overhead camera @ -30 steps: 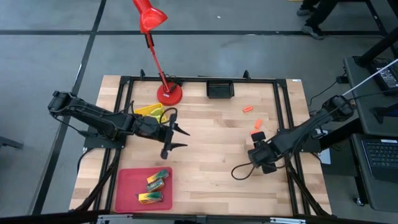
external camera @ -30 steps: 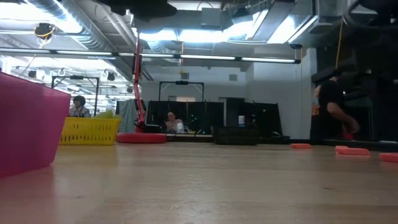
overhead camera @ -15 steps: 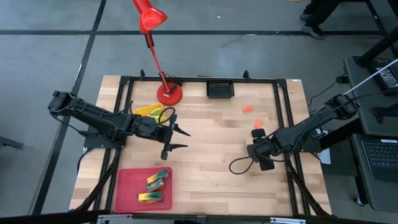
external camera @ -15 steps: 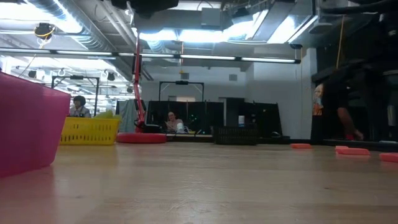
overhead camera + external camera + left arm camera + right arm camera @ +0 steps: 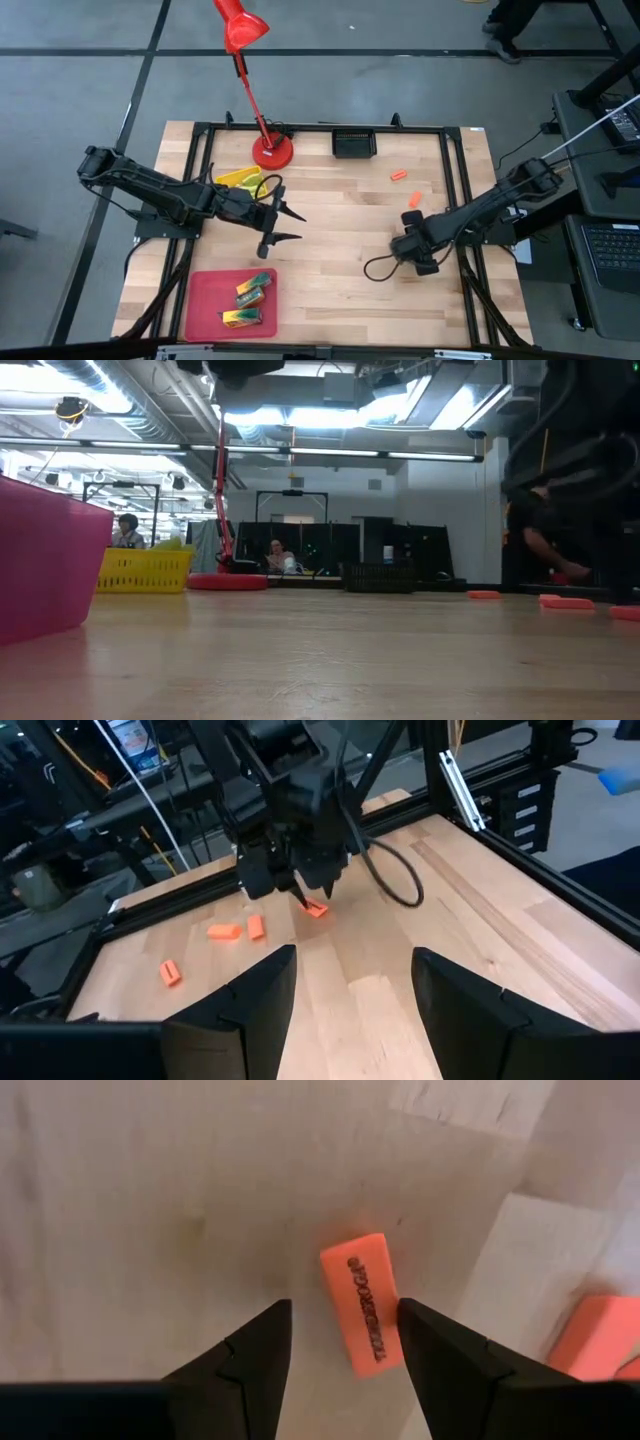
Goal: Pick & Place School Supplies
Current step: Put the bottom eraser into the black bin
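My right gripper [image 5: 342,1318] is open, pointing down at an orange piece [image 5: 364,1316] that lies flat on the wood between its fingers, close to one of them. In the high view this gripper [image 5: 400,248] is right of the table's middle. In the left wrist view the same piece [image 5: 315,908] lies under it. More orange pieces [image 5: 223,932] [image 5: 398,175] lie beyond on the table. Green-and-yellow boxes [image 5: 250,292] lie in the red tray [image 5: 205,300]. My left gripper [image 5: 290,225] is open above the table, left of centre, holding nothing. My right gripper comes at the orange piece from above with a finger on either side. One finger [image 5: 440,1360] stands right at the piece's long side [image 5: 390,1320]; I cannot tell whether it touches. The piece lies flat on the table.
The red lamp's base [image 5: 272,152] and a black tray [image 5: 353,143] sit at the far edge. A yellow tray [image 5: 240,178] is beside my left arm. A cable loop [image 5: 378,268] hangs from the right arm. Bare wood lies between the two grippers.
My right gripper has moved a little toward the table's left, its cable loop swinging with it. The left arm has kept still.
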`<state>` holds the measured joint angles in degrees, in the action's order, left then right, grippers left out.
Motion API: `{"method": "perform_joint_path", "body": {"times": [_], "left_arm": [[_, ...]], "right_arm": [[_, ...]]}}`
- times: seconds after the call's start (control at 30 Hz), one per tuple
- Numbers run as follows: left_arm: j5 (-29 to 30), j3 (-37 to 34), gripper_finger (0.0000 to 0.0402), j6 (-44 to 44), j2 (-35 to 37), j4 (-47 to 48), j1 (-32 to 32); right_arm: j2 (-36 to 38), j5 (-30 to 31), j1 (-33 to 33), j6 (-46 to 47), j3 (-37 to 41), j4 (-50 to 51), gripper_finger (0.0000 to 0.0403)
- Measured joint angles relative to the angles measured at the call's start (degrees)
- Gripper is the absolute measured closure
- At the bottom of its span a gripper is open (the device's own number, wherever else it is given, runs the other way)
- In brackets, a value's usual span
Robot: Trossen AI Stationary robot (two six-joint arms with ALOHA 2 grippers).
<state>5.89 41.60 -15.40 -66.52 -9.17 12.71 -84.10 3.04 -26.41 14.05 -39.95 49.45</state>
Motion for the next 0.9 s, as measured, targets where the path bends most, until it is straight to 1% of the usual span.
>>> {"method": "perform_joint_path", "body": {"times": [0.17,0.3,0.4,0.47,0.53,0.6,0.7,0.73,0.83,0.9], "left_arm": [[-1.36,0.00,0.0206,-0.24,0.00,0.02,0.00],[-1.35,0.00,0.0206,-0.39,0.00,0.14,0.00],[-1.40,0.00,0.0205,-0.39,0.00,0.22,0.00],[-1.53,0.00,0.0205,-0.39,0.00,0.41,0.00],[-1.53,0.00,0.0206,-0.39,0.00,0.42,0.00],[-1.53,0.00,0.0206,-0.36,0.00,0.42,0.00],[-1.53,0.00,0.0207,0.06,0.00,0.46,0.00],[-1.53,0.00,0.0207,0.23,0.00,0.64,0.00],[-1.31,0.00,0.0210,1.21,0.00,2.01,0.00],[0.59,0.00,0.0212,2.38,0.00,3.96,0.00]], "right_arm": [[-3.56,0.90,0.14,-0.16,-0.23,-0.06,0.0216],[-4.09,0.16,1.32,-0.13,-0.32,0.02,0.0217],[-4.13,-0.11,2.46,-0.13,-0.30,0.02,0.0226],[-4.17,-0.36,3.09,0.09,-0.28,0.02,0.0241],[-4.22,-0.36,3.55,0.31,-0.26,-0.04,0.0266],[-4.24,-0.43,3.72,0.50,-0.24,-0.06,0.0300],[-4.28,0.10,3.64,0.48,-0.19,-0.22,0.0363],[-4.26,0.16,3.50,0.45,-0.24,-0.23,0.0372],[-4.33,1.30,2.86,0.68,-1.47,-0.12,0.0371],[-4.73,4.51,2.54,1.15,-4.09,-1.69,0.0371]]}}
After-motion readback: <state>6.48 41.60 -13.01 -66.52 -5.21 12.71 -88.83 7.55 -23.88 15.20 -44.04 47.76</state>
